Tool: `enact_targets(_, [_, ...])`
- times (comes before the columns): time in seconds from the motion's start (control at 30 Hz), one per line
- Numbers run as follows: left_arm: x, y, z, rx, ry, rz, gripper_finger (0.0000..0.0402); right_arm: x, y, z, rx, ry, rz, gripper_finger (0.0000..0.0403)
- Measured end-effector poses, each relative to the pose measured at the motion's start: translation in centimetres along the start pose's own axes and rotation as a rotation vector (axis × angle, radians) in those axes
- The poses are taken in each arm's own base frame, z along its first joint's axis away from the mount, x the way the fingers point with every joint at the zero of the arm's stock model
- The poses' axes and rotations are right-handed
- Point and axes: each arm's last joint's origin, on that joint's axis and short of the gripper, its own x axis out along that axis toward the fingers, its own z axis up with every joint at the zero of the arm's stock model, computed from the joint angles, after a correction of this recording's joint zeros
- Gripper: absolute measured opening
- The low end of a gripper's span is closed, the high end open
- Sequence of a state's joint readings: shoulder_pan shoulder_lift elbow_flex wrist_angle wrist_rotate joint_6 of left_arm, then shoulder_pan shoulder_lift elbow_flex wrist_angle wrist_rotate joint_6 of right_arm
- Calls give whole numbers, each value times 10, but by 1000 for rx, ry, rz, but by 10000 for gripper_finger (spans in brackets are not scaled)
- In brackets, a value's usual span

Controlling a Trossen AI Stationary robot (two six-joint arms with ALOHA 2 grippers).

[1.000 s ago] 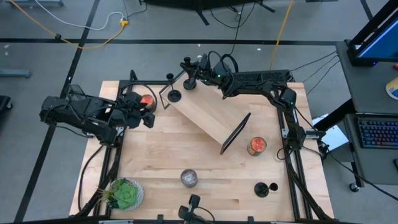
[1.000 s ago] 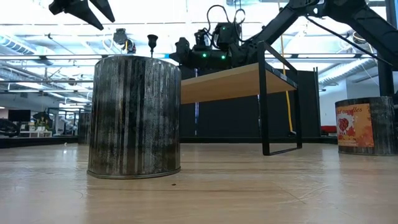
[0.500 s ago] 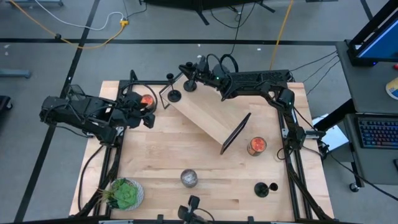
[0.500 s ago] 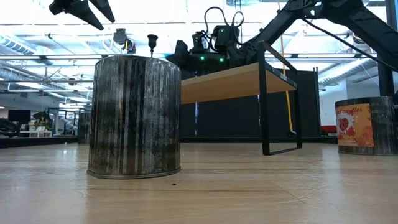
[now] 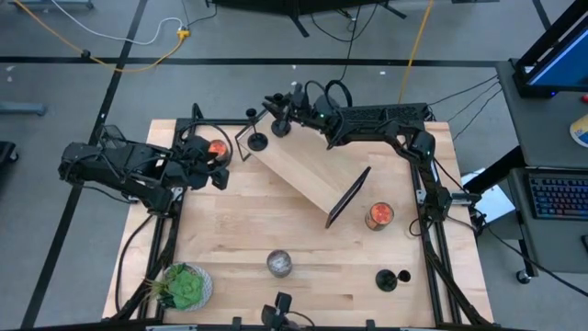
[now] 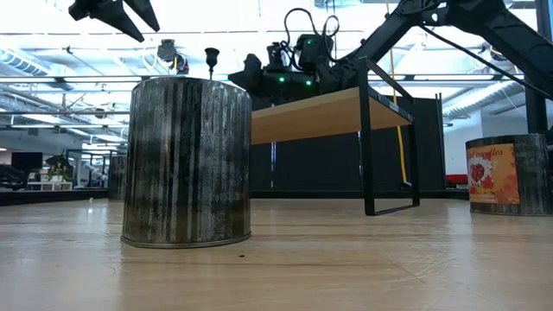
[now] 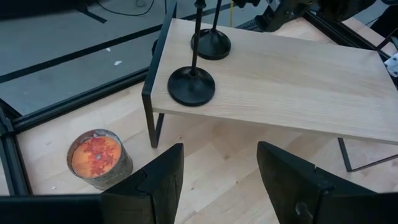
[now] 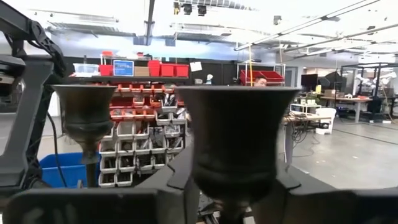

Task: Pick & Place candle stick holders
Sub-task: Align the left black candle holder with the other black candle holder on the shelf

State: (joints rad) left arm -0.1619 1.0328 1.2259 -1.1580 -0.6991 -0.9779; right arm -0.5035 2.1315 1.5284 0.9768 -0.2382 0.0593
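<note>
Two black candle stick holders stand by their round bases on the far left end of a slanted wooden shelf. My right gripper reaches level to the farther holder; its fingers stand apart on either side of that holder's cup. The neighbouring holder stands free, its cup beside the held-off one. A third holder stands on the table at the near right. My left gripper waits open above the table's left side, near an orange jar. My right gripper has one finger on each side of the holder's cup, coming level from the table's right. I cannot tell whether the fingers touch the cup. The holder stands upright with its base on the shelf.
A silver jar stands near the front middle, another orange jar beside the shelf's black leg frame, and a potted plant at the near left corner. Bare wood lies between the shelf and the silver jar.
My right gripper's fingers have parted a little around the cup of the farther holder; the holder has stayed upright on the shelf.
</note>
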Motion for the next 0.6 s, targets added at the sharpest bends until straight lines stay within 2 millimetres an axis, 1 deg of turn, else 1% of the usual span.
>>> enact_targets(0.13, [0, 0, 0, 4, 0, 0, 209, 0, 1, 0, 0, 0, 3, 121])
enact_targets(0.33, [0, 0, 0, 7, 1, 0, 209, 0, 1, 0, 0, 1, 2, 132])
enact_targets(0.6, [0, 0, 0, 7, 1, -1, 209, 0, 0, -9, 23, 95, -3, 158])
